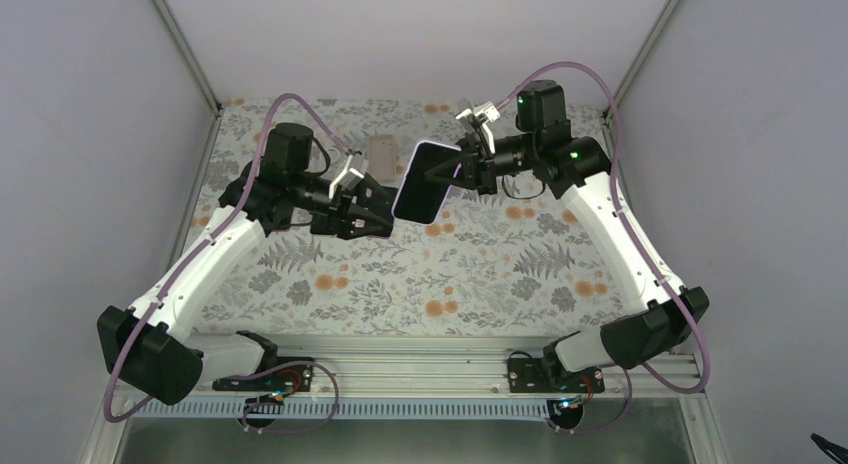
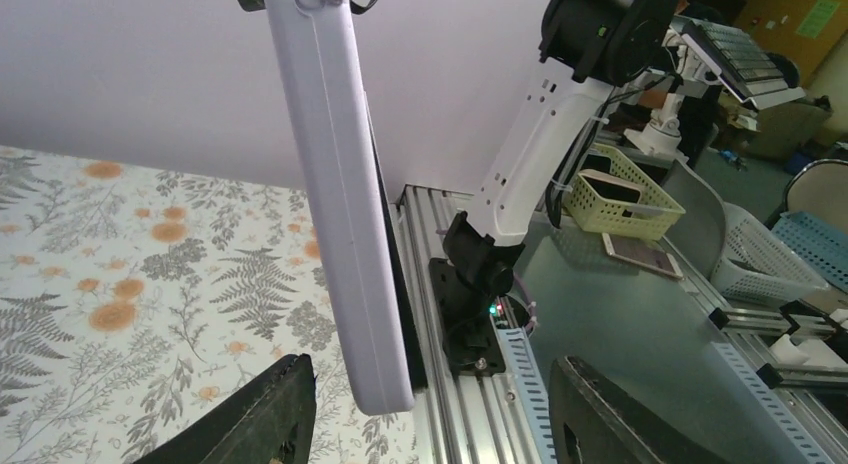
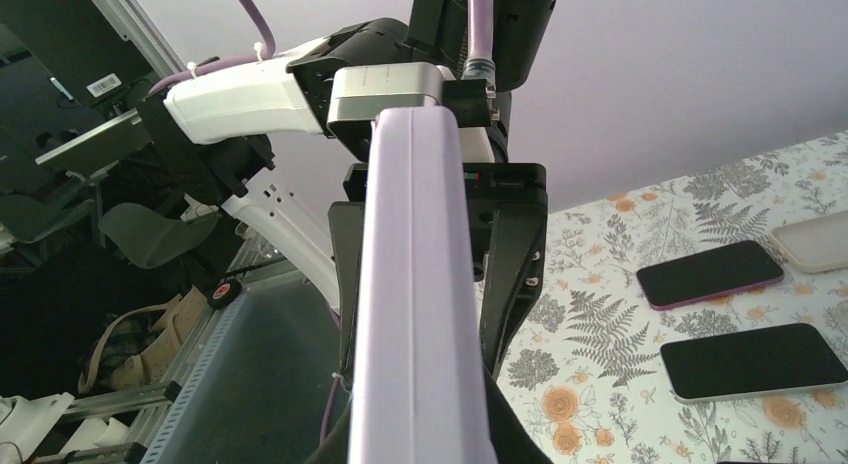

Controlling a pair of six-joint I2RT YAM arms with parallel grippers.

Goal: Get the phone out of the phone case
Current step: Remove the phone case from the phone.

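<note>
- The right gripper (image 1: 455, 172) is pinching the lavender phone case (image 1: 402, 202) by its far, upper end and holding it up in the air over the flowery table (image 1: 400, 284). Its jaws are clamped down tight on the case.
- The phone (image 1: 428, 179) is sitting in the case with its dark screen facing up toward the overhead camera and the lavender rim showing all round it.
- The whole thing is hanging tilted between the two arms, with the low end dipping toward the left gripper (image 1: 378, 212).
- The left gripper is standing with its jaws spread fairly wide and isn't gripping anything.
- From the left wrist cam, the case is showing edge-on and coming down from the top of the frame into the gap between the two black fingers (image 2: 275, 414).
- The bottom corner of the case is sitting a lot closer to the finger on the picture's left than to the other one. There's daylight on both sides, so it's touching neither.
- The right wrist cam is looking straight down the case's long edge, with the left gripper's fingers straddling its far end.
- Two spare phones (image 3: 710, 274) are lying flat on the table near each other, with a pale case (image 3: 815, 242) beside them.
</note>
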